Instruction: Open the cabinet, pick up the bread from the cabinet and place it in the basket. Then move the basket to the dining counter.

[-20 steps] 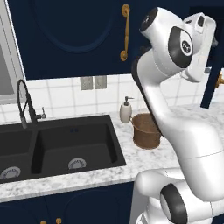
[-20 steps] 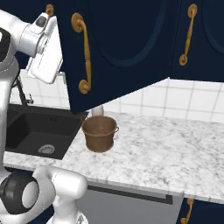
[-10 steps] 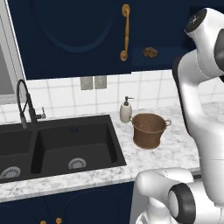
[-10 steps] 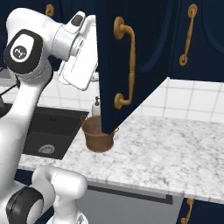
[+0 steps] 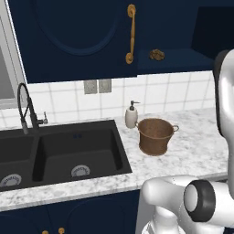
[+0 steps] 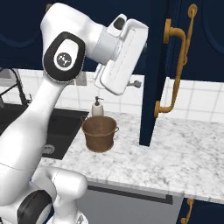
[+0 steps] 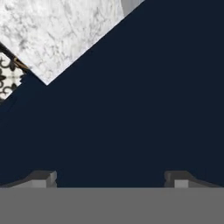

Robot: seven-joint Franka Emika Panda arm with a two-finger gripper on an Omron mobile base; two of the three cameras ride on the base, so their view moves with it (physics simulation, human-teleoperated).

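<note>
Marble surface point(image 5: 192, 146) runs wall to wall under the navy cabinet point(image 5: 77, 36). Far left, black faucet point(image 5: 25, 107) over the black double sink point(image 5: 68, 153). Right of the sink, white soap dispenser point(image 5: 131, 115) against the tiled wall, and the brown basket point(image 5: 155, 136) stands upright just in front and right of it, not touching. Above, left cabinet door closed, its brass handle point(image 5: 131, 34) vertical. Right section open: bread point(image 5: 157, 55) sits on the cabinet shelf, up and slightly right of the basket. In the right base view the open door point(image 6: 155, 74) stands edge-on over the surface, curly handle point(image 6: 175, 65) on its right face, basket point(image 6: 99, 132) low to its left. White arm reaches up, hand close beside the door's left face. Claw point(image 7: 111, 179) in the hand view: two dark tips set wide apart, nothing between them, navy panel straight ahead, marble top point(image 7: 57, 30) at upper left.
</note>
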